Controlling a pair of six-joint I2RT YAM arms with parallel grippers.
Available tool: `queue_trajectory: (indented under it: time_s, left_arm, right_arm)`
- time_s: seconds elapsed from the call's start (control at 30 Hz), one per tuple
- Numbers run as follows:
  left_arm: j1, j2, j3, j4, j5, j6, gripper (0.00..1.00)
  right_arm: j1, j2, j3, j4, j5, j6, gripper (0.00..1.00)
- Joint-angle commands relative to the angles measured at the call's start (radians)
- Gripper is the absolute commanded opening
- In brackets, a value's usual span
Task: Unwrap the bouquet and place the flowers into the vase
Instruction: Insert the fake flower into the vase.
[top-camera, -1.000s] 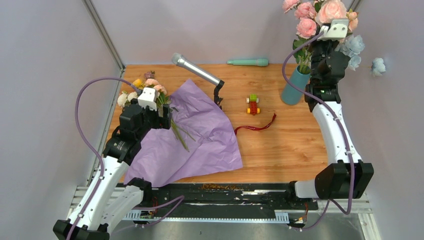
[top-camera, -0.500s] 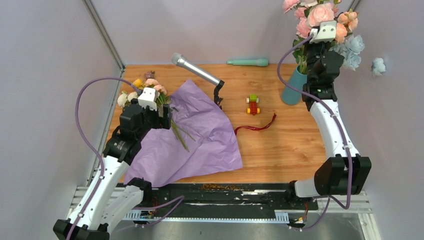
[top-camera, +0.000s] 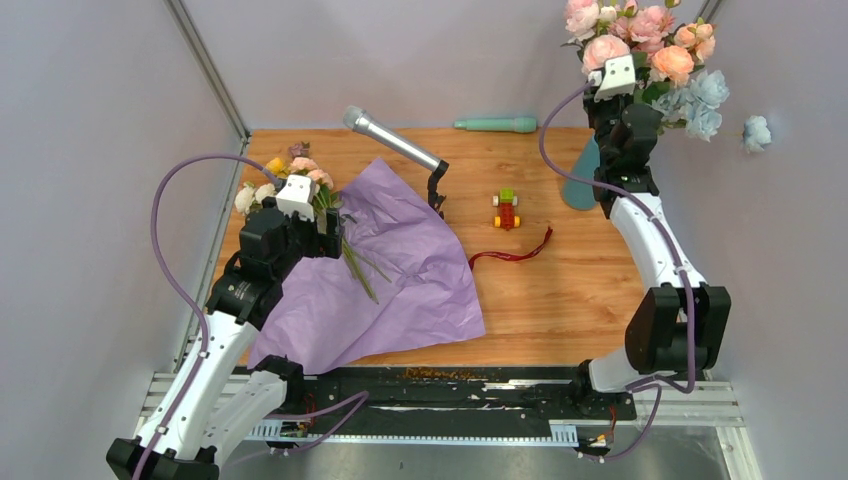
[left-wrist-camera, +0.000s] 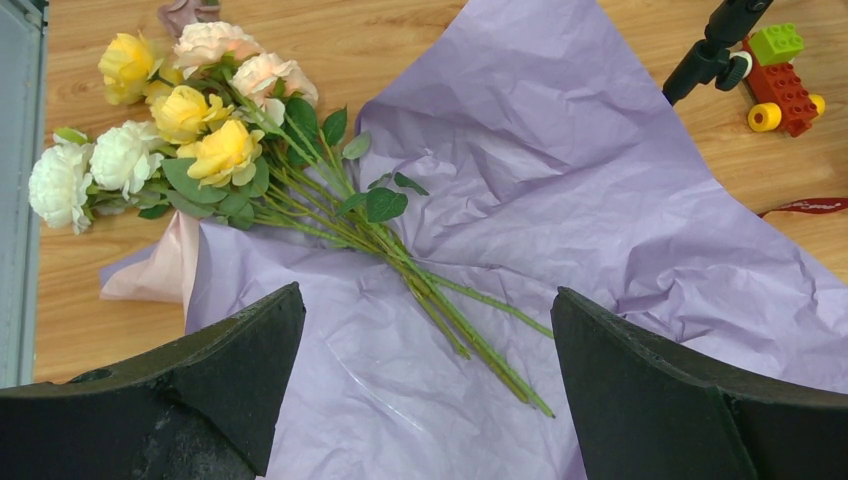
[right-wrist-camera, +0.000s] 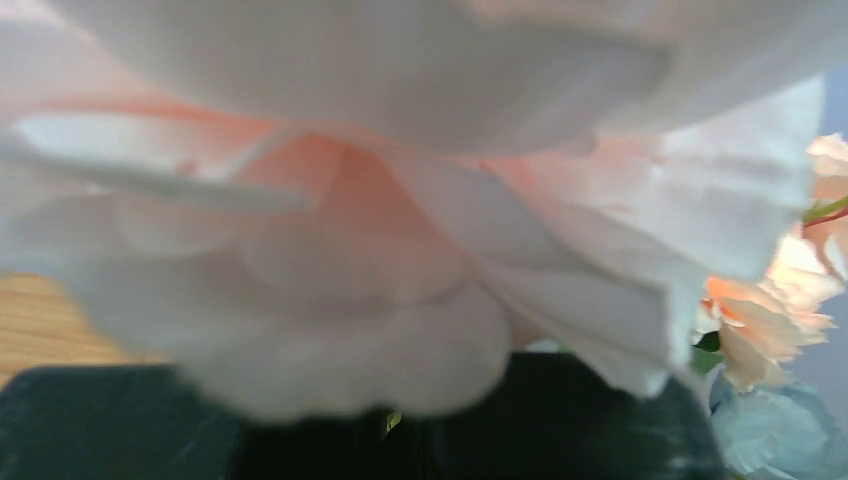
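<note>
My left gripper (left-wrist-camera: 425, 310) hangs wide open over the purple paper (left-wrist-camera: 560, 180). Yellow and cream roses (left-wrist-camera: 200, 150) lie on the paper, heads past its far left corner. Far right of the paper stands the vase (top-camera: 580, 180). My right gripper (right-wrist-camera: 390, 425) is clamped on pink roses (top-camera: 640, 30), raised near it.

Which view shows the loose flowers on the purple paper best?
Left wrist: the flowers lie in full view, blooms to stem tips, stems on the purple paper. Top external shows them small, partly behind the left arm. Right wrist shows none of them, only a blurred pink bloom up close and peach and blue ones at the right edge.
</note>
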Motion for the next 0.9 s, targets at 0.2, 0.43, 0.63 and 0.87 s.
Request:
queue_trajectory:
  time_s: [0.2, 0.43, 0.63, 0.87]
  left_arm:
    - [0.006, -0.006, -0.002, 0.017, 0.001, -0.003, 1.0]
    - [0.006, -0.003, -0.002, 0.017, 0.005, -0.004, 1.0]
    - [0.006, -0.001, -0.002, 0.015, 0.006, -0.004, 1.0]
    - [0.006, 0.002, -0.002, 0.015, 0.008, -0.004, 1.0]
  right_arm:
    - [-0.005, 0.054, -0.006, -0.046, -0.05, -0.081, 0.0]
    - [-0.005, 0.087, -0.016, -0.053, -0.036, -0.104, 0.0]
    - [-0.005, 0.125, -0.008, -0.076, -0.037, -0.097, 0.01]
    - [-0.005, 0.136, -0.007, -0.09, -0.037, -0.085, 0.16]
